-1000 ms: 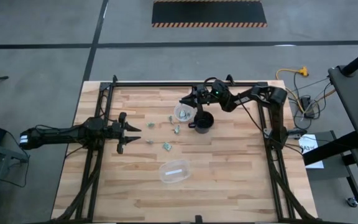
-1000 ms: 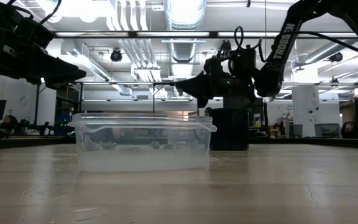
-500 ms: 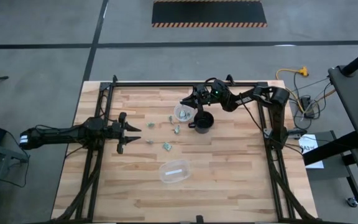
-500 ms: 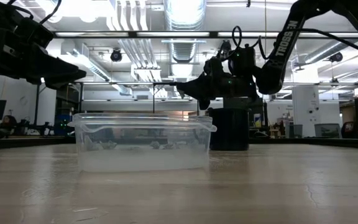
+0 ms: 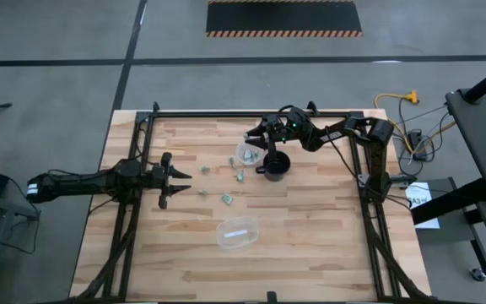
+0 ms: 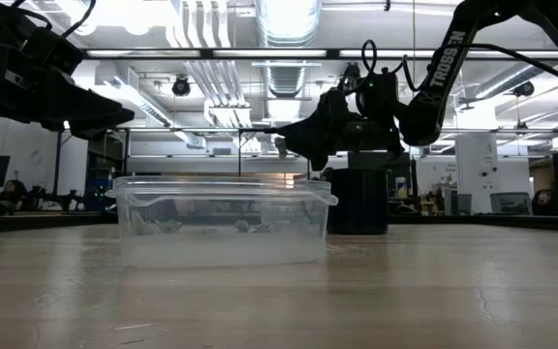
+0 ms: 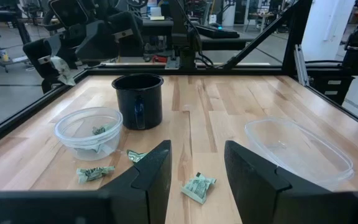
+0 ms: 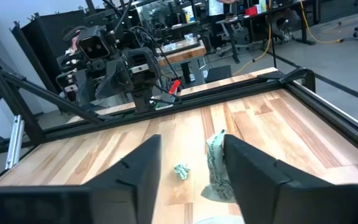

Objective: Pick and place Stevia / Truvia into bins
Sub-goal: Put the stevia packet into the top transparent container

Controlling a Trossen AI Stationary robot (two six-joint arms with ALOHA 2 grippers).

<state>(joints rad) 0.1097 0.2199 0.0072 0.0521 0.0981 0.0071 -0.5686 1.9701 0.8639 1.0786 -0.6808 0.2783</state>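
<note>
On the pale wooden table (image 5: 310, 228), one small green-and-white paper packet (image 8: 216, 167) clings to one finger of the open right gripper (image 5: 250, 135) above the small round clear plastic cup (image 5: 247, 154), which already holds some, while several loose packets (image 5: 226, 198) are left near the left gripper (image 5: 180, 176), its fingers apart.

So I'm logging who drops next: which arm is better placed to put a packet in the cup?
Right. Its pincer is open, with a packet clinging to one finger just above the cup; the left pincer waits open, well away.

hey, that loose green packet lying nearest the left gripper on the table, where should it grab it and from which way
The packet lies flat and crumpled on the wood, clear of the round cup and the black mug. Best come straight down from above and pinch across its narrow width at the raised, crinkled middle. The left gripper has its jaws open, roughly in line with it.
</note>
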